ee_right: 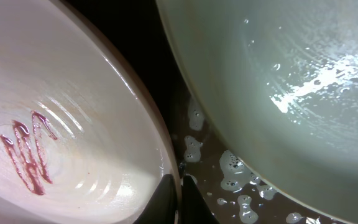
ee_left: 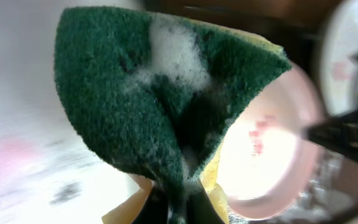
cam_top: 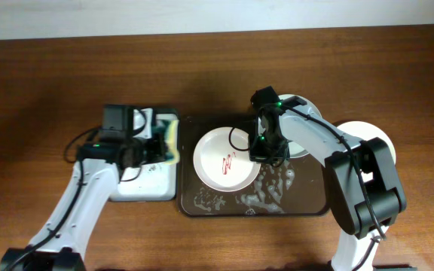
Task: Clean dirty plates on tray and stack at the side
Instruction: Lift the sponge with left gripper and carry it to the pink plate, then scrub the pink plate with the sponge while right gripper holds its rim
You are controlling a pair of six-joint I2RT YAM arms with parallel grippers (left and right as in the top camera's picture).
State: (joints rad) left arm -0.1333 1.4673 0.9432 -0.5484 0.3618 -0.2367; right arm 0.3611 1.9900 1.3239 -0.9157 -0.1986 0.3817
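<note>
A white plate with a red smear lies on the left half of the dark brown tray. My right gripper is shut on the right rim of this plate, one finger inside and one outside. A pale grey-green plate lies just beyond on the tray, partly under the right arm. My left gripper is shut on a foamy green and yellow sponge, held left of the tray. In the left wrist view the smeared plate shows behind the sponge.
A white-lined sponge tray sits under the left arm, against the brown tray's left side. Another white plate rests on the table right of the tray. Soapy foam flecks cover the tray floor near its front.
</note>
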